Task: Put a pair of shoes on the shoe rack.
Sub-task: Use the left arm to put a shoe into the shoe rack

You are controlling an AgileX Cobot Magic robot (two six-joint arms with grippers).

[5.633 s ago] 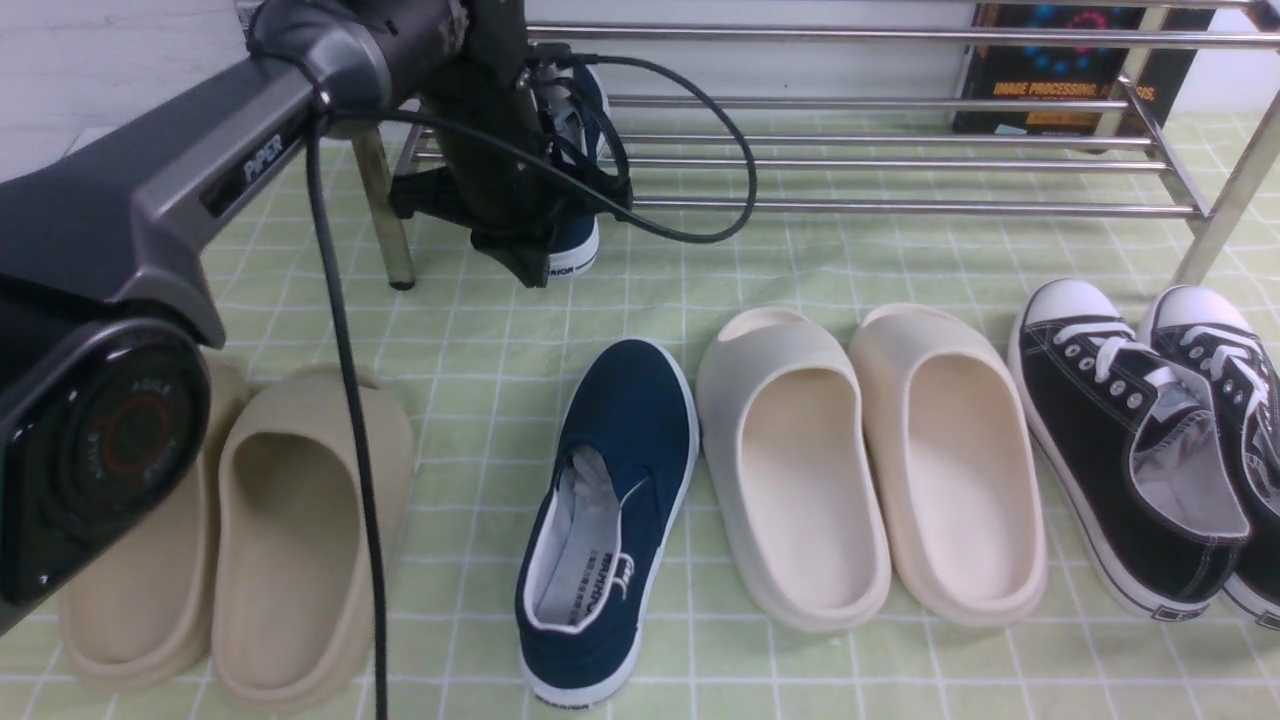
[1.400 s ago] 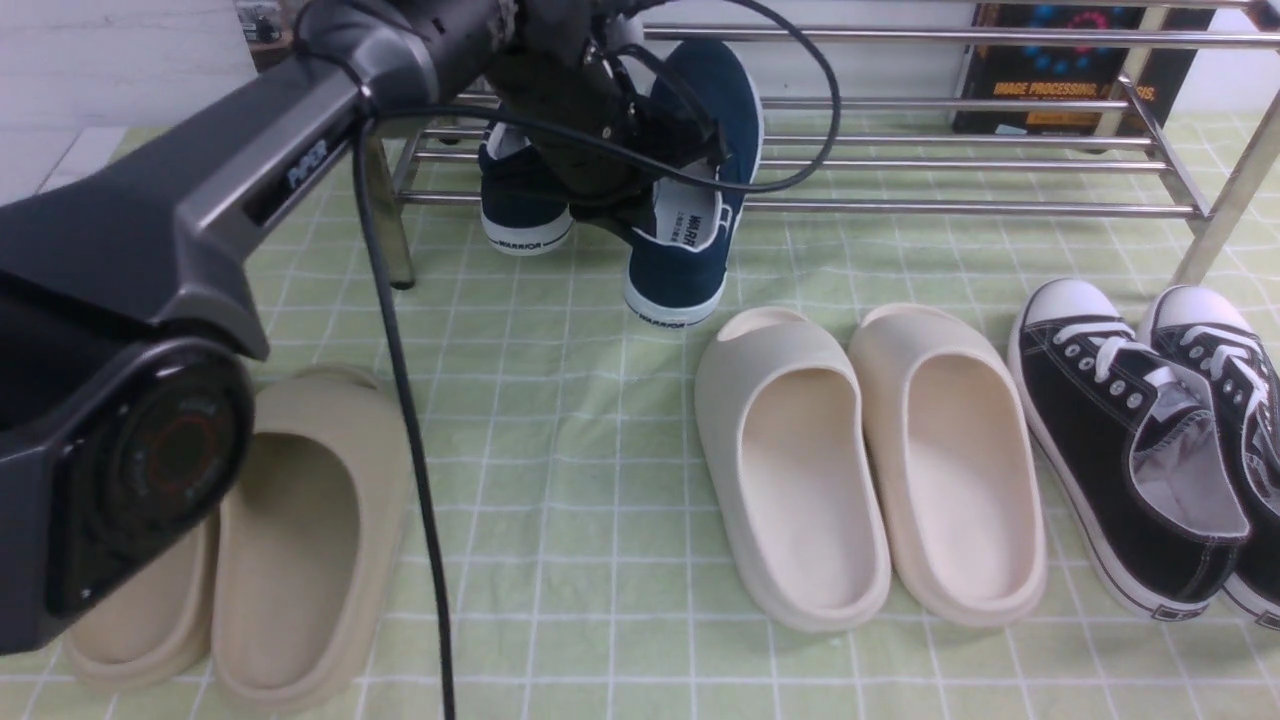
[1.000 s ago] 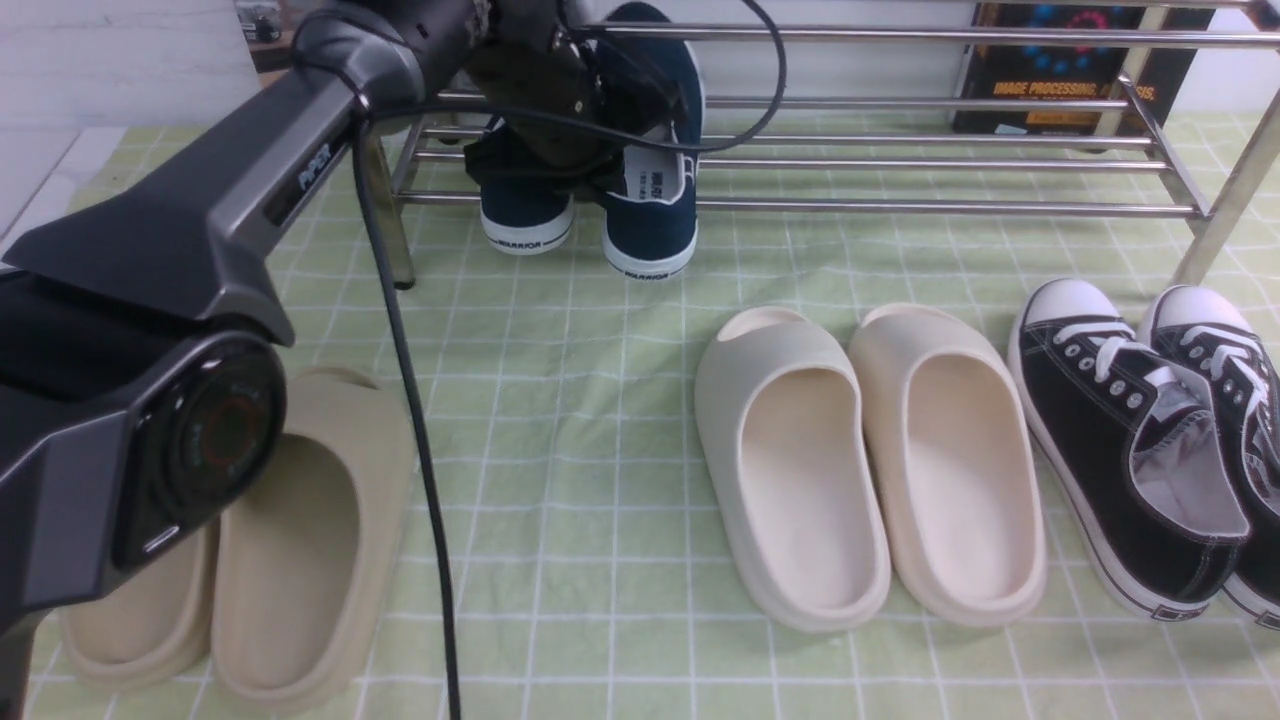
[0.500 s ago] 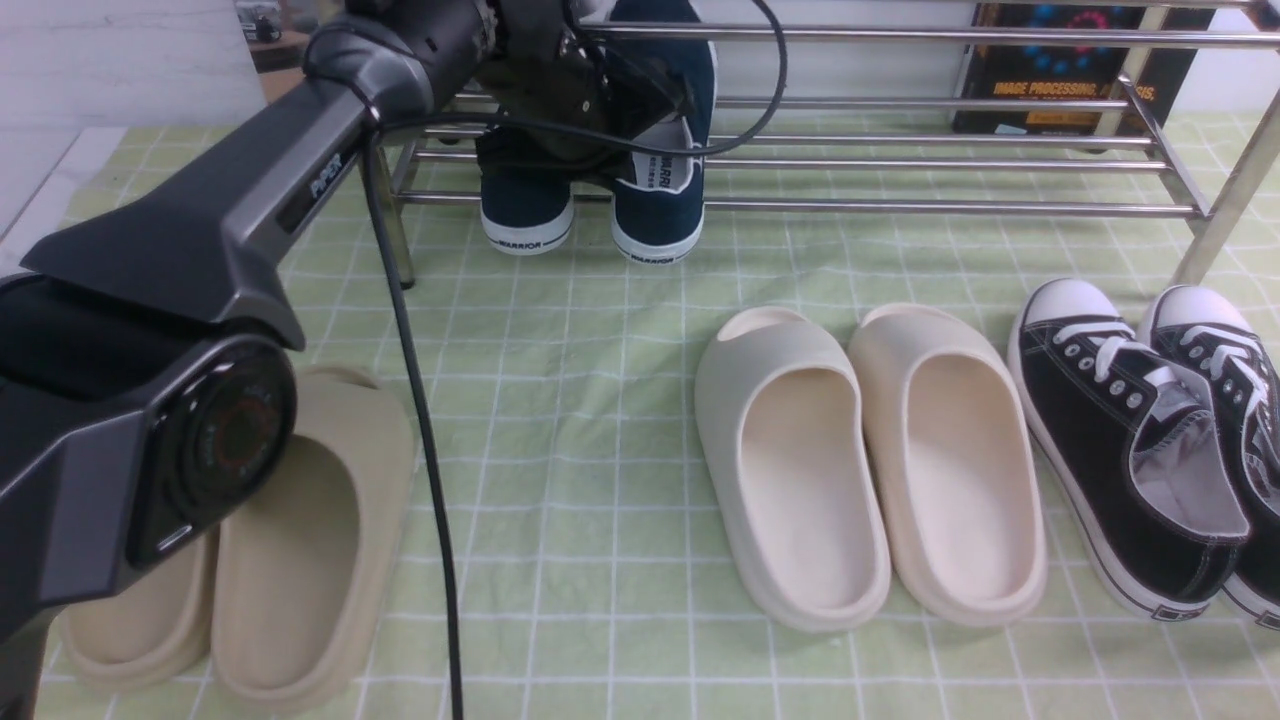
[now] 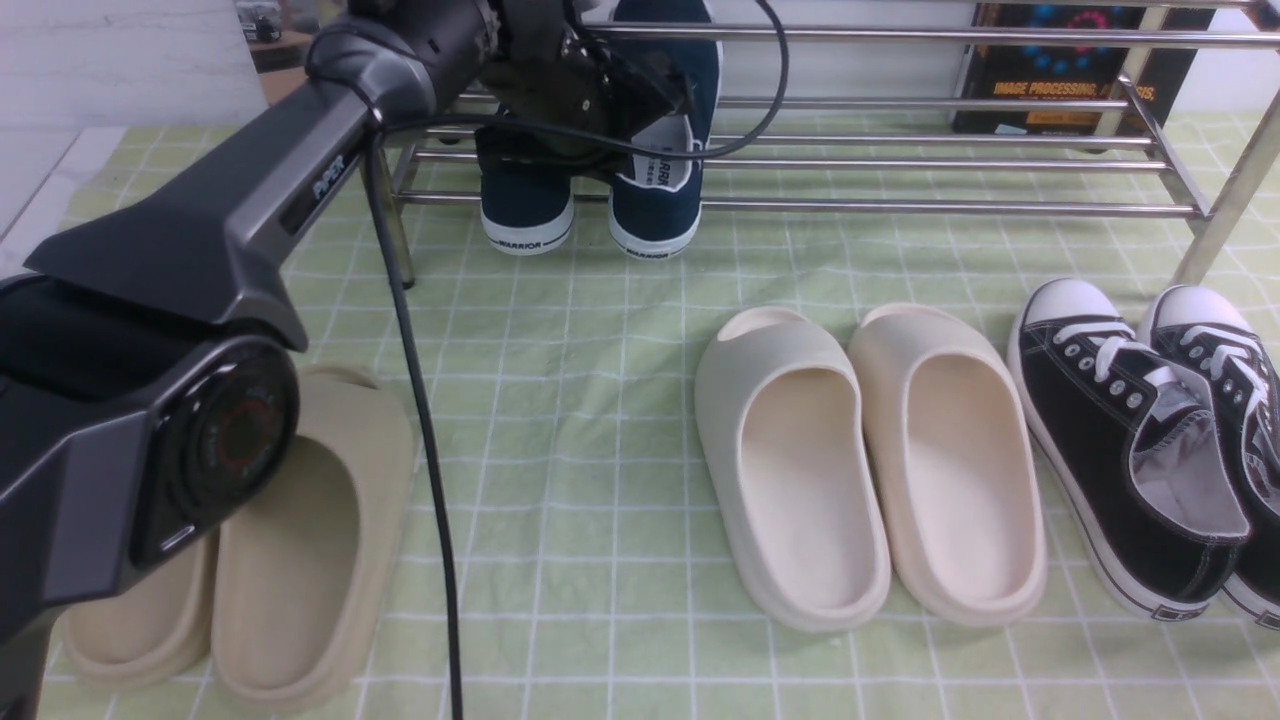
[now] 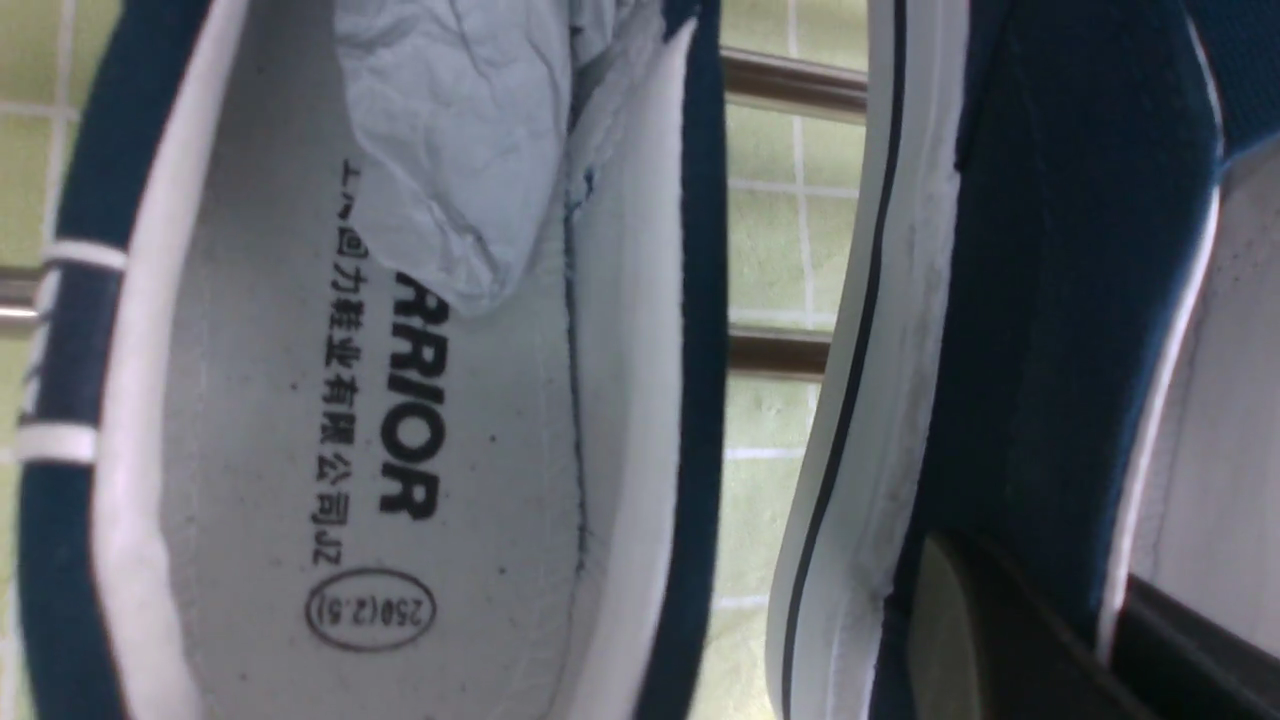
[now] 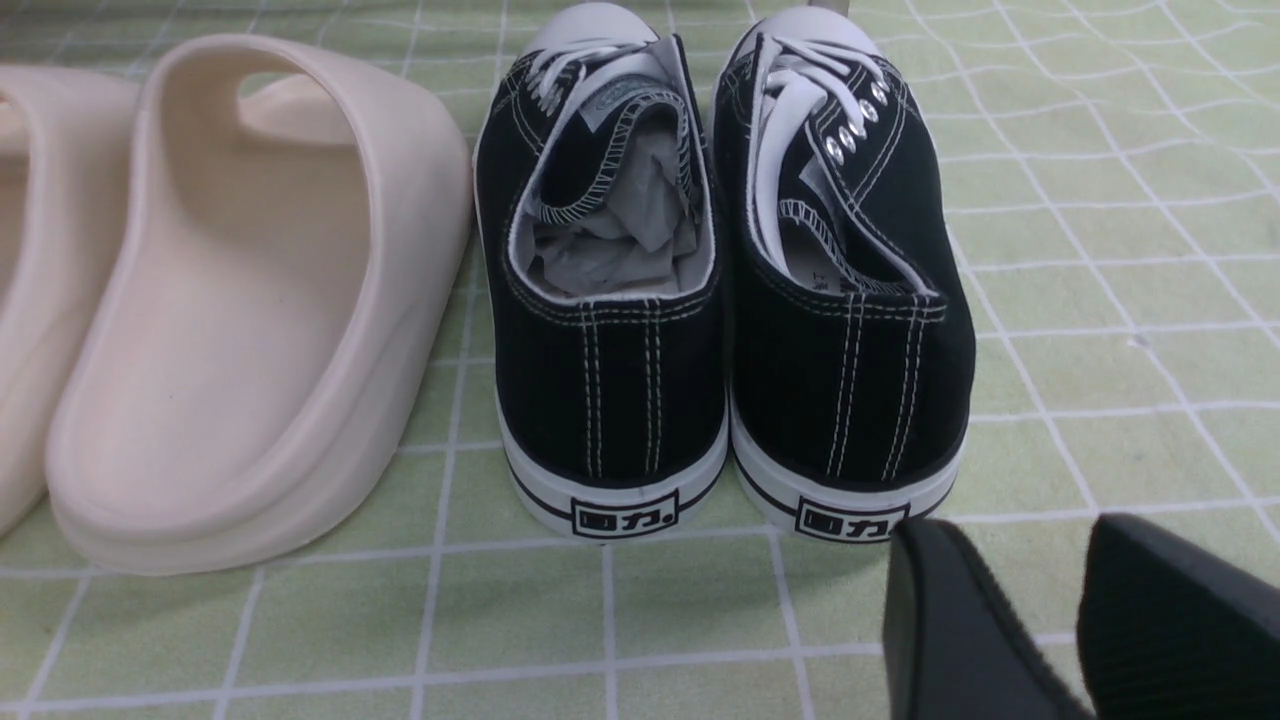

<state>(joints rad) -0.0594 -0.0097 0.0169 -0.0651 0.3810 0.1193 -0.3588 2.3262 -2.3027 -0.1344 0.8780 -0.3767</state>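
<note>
Shoes (image 5: 655,195): navy canvas slip-ons with white rubber soles and a thin dark stripe. Both sit at the rack's left end on the lower tier, heels jutting past the front bar toward the camera.
Rack (image 5: 900,207): shiny chrome, long round bars on upright posts.
Held shoe (image 6: 1050,300): the one farther from the corner post, just beside its mate with a slim gap between them. Whether its sole lies flat on the bars cannot be told.
Other shoe (image 6: 400,400): smooth grey insole with black print (WARRIOR, partly covered) and crumpled paper stuffed in the toe.
Left gripper (image 6: 1115,610): clenched on the held shoe's side wall, one black finger (image 6: 990,650) outside and one inside.
Right gripper (image 7: 1040,560): ribbed black fingers (image 7: 960,640) a little parted and empty, low over the cloth behind the sneakers.
Cloth (image 5: 600,400): pale green with a white grid, lightly wrinkled.
Slides (image 5: 800,480): smooth moulded foam, a cream pair and a tan pair (image 5: 290,560), on the cloth in front of the rack.
Sneakers (image 7: 610,350): black canvas lace-ups with white stitching.
</note>
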